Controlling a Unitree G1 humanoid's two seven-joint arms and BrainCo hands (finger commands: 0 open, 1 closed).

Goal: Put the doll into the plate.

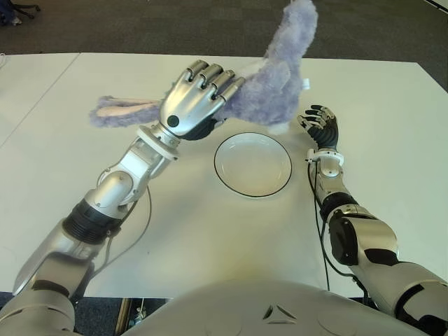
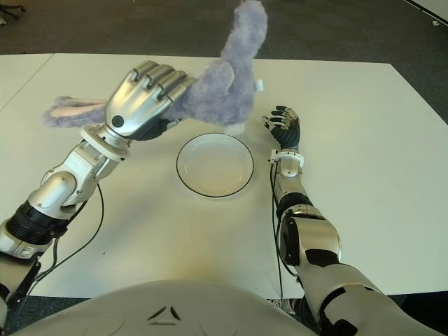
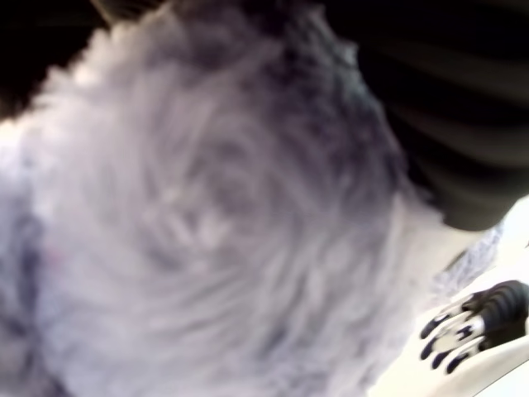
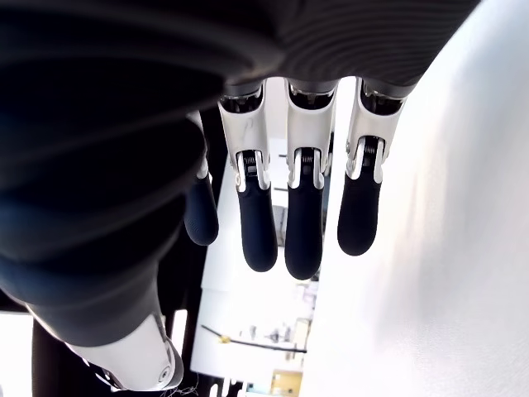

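Observation:
A fluffy purple rabbit doll (image 1: 276, 77) with long ears hangs in the air, held by my left hand (image 1: 196, 98), whose fingers are curled around its middle. One ear (image 1: 115, 112) sticks out to the left and a limb (image 1: 297, 28) points up. The doll hovers just behind the far left rim of the white plate (image 1: 253, 165), which has a dark edge and nothing in it. In the left wrist view purple fur (image 3: 215, 215) fills the picture. My right hand (image 1: 320, 126) shows to the right of the plate, fingers relaxed and holding nothing.
The white table (image 1: 392, 140) stretches around the plate, with dark carpet beyond its far edge. A cable (image 1: 133, 231) hangs along my left forearm.

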